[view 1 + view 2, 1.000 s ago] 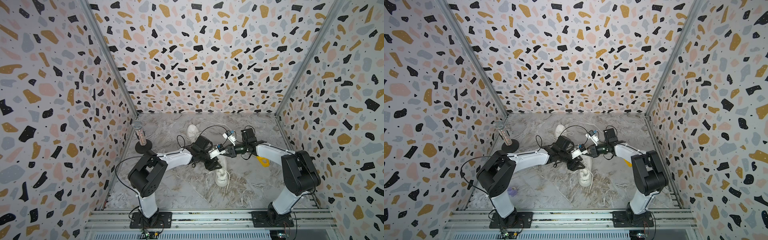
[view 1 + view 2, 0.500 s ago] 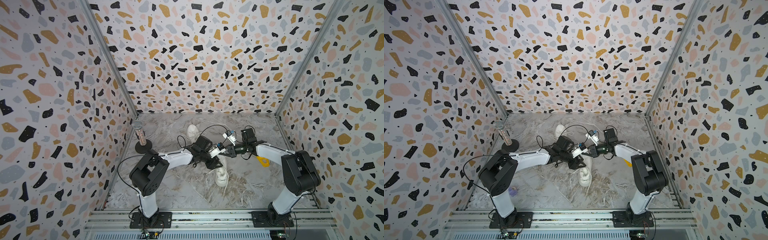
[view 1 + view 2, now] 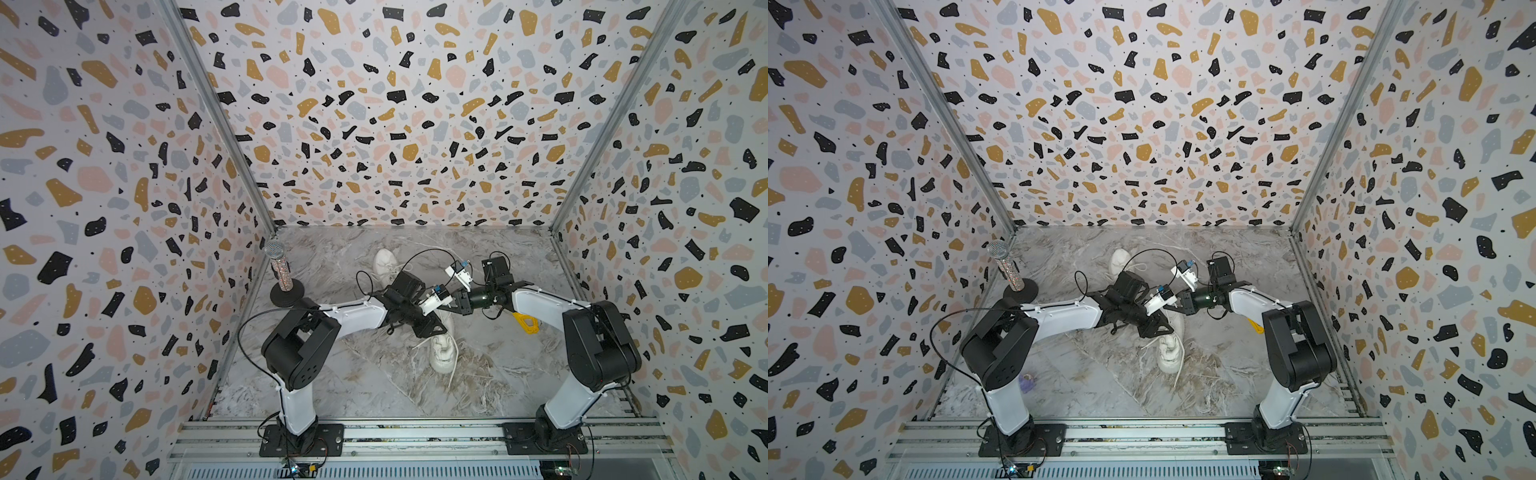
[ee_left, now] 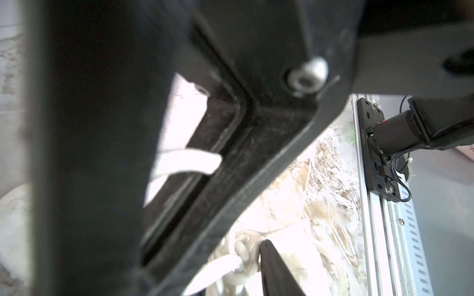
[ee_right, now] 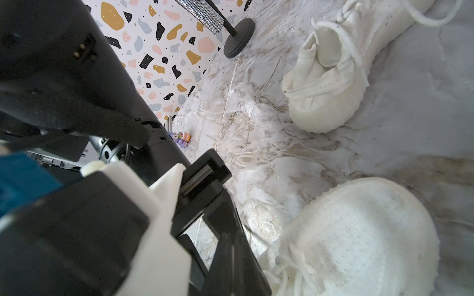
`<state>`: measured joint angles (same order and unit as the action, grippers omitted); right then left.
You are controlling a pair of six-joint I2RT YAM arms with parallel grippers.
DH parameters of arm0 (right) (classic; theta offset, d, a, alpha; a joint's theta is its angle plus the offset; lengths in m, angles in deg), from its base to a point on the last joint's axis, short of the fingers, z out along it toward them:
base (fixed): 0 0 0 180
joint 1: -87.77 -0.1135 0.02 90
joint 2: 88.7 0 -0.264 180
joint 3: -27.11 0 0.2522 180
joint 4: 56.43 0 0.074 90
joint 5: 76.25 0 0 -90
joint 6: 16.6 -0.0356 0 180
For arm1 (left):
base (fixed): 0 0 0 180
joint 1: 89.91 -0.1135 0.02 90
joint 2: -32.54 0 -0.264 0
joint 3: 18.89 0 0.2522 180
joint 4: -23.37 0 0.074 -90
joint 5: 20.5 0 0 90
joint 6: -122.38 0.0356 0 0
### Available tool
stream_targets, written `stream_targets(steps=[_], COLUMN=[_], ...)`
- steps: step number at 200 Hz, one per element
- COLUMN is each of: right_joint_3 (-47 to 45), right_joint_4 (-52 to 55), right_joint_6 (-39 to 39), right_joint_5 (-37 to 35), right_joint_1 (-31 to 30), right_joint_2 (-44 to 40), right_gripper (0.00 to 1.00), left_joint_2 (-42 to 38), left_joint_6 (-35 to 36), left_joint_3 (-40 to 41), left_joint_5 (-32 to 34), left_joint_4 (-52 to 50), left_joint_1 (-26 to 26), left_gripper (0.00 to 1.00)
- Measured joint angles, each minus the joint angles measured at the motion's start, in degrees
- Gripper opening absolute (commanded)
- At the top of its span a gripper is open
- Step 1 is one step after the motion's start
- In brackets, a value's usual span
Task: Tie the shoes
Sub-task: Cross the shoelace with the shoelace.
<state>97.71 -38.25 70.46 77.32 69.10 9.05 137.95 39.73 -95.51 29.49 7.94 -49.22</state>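
One shoe (image 3: 384,264) lies on the tabletop (image 3: 332,374) near the microphone stand (image 3: 286,291), to its right; the other shoe (image 3: 442,353) sits farther from the stand, laces (image 3: 454,365) loose, with the left gripper (image 3: 434,330) and right gripper (image 3: 449,309) meeting above it; the right one's jaws are pressed together; the left one's, apart or together, I cannot tell.

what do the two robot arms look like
The left arm and right arm match: white link shells, chunky black joint housings, black fingers. Thin black cables loop over each wrist, where small white camera blocks carry blue plugs.
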Motion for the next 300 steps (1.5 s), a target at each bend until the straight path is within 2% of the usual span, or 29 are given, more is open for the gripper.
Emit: stream_targets(steps=[52,95,148,198,210,243,268,300], right_joint_3=[0.0,0.0,0.0,-0.2,-0.7,-3.7,-3.8,-2.6], right_joint_4=[0.0,0.9,6.6,17.3,19.0,19.5,19.8,21.1], right_joint_6=[0.0,0.8,5.0,14.9,16.8,17.2,16.6,16.0], right_joint_5=[-0.1,-0.5,-1.5,-2.8,-3.4,-8.2,-12.4,-13.2], right_joint_1=[0.1,0.1,1.8,6.6,7.8,9.5,8.3,4.7], right_joint_2=[0.0,-0.7,-4.1,-11.4,-13.5,-16.7,-11.8,-3.4], right_gripper=[0.0,0.0,0.25,0.45,0.44,0.26,0.2,0.17], left_joint_2=[0.0,0.0,-0.7,-2.1,-2.2,-2.2,-2.2,-2.2], left_joint_6=[-0.6,-0.4,0.3,0.5,0.5,0.9,1.0,1.0], left_joint_3=[0.0,0.0,1.0,4.1,4.7,5.8,6.4,6.9], left_joint_5=[-0.3,-1.8,-3.1,-4.1,-4.4,-5.1,-5.6,-6.0], left_joint_4=[0.0,0.0,0.5,4.3,5.3,8.3,10.0,11.3], left_joint_1=[0.0,0.0,-0.1,-0.6,-0.7,-0.8,-0.8,-0.8], left_gripper=[0.18,0.0,0.0,0.0,0.0,0.0,0.0,0.0])
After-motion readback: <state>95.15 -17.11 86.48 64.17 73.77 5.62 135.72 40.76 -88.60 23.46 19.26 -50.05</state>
